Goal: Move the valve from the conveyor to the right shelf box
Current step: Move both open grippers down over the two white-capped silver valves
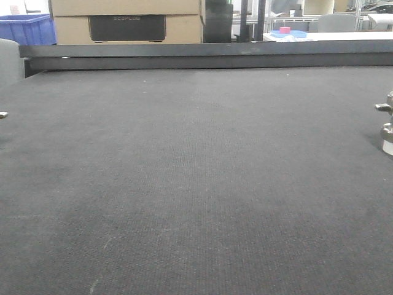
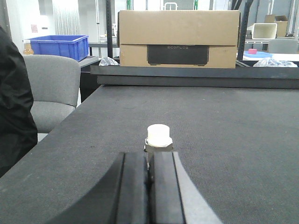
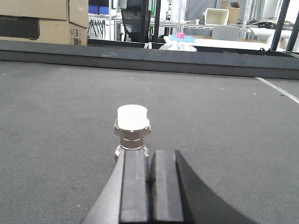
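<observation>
The conveyor is a wide dark grey woven belt filling the front view. One silver valve stands at its right edge; a silver tip shows at the left edge. In the left wrist view, a white-capped valve sits just beyond my left gripper, whose fingers are shut with nothing between the tips. In the right wrist view, another white-capped valve stands right in front of the left finger of my right gripper, which is shut with nothing visible between its fingers. The shelf and its box are out of view.
A dark metal rail edges the belt's far side. Behind it are a cardboard box and a blue bin. A grey chair and a dark jacket stand off the belt's left edge.
</observation>
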Available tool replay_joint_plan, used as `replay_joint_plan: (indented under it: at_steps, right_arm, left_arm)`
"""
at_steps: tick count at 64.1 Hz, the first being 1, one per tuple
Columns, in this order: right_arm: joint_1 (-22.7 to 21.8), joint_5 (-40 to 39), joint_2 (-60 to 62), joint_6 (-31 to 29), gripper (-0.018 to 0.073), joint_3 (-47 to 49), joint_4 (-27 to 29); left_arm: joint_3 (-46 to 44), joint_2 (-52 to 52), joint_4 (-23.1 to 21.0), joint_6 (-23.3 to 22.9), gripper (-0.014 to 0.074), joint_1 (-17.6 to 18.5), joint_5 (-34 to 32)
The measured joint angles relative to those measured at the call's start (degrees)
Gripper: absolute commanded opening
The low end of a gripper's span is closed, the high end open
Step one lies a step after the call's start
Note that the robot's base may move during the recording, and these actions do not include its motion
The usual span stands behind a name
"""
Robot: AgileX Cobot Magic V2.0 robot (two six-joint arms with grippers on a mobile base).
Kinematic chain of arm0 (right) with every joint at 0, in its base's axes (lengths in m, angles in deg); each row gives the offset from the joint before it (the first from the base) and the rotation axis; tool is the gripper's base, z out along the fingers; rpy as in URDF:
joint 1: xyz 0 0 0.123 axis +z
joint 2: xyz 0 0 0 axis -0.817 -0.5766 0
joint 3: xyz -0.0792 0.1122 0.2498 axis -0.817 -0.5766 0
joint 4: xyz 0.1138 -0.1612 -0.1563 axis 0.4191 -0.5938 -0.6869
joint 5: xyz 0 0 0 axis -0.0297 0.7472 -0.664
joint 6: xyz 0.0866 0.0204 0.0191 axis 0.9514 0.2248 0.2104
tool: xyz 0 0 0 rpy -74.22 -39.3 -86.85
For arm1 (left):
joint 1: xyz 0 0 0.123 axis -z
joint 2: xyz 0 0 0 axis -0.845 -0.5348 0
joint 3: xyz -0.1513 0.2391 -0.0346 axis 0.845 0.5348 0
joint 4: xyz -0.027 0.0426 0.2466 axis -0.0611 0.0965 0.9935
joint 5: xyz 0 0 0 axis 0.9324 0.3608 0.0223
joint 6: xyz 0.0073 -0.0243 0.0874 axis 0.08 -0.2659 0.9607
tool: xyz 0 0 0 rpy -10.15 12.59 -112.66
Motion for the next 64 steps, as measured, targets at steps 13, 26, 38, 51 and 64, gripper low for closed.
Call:
replay_joint_plan:
  at_steps: [13, 26, 38, 51, 64]
  right_arm:
    - [0.0, 0.0, 0.0, 0.0, -0.0162, 0.0, 0.0]
    - [0.0, 0.0, 0.0, 0.0, -0.0162, 0.0, 0.0]
    - [0.0, -0.21, 0.0, 0.0, -0.0162, 0.0, 0.0]
    - [0.0, -3.08, 0.0, 0.0, -0.0162, 0.0, 0.0]
    - [0.0, -8.5, 0.0, 0.0, -0.0162, 0.1, 0.0]
  left_arm:
    - [0.0, 0.0, 0.0, 0.0, -0.0111, 0.0, 0.0]
    - [0.0, 0.0, 0.0, 0.0, -0.0111, 0.0, 0.0]
    - [0.0, 0.0, 0.0, 0.0, -0.0111, 0.0, -1.03]
    - [0.0, 0.0, -0.42, 0.0, -0.0111, 0.0, -1.73]
    - [0.0, 0.0, -1.53, 0.0, -0.0111, 0.0, -5.67]
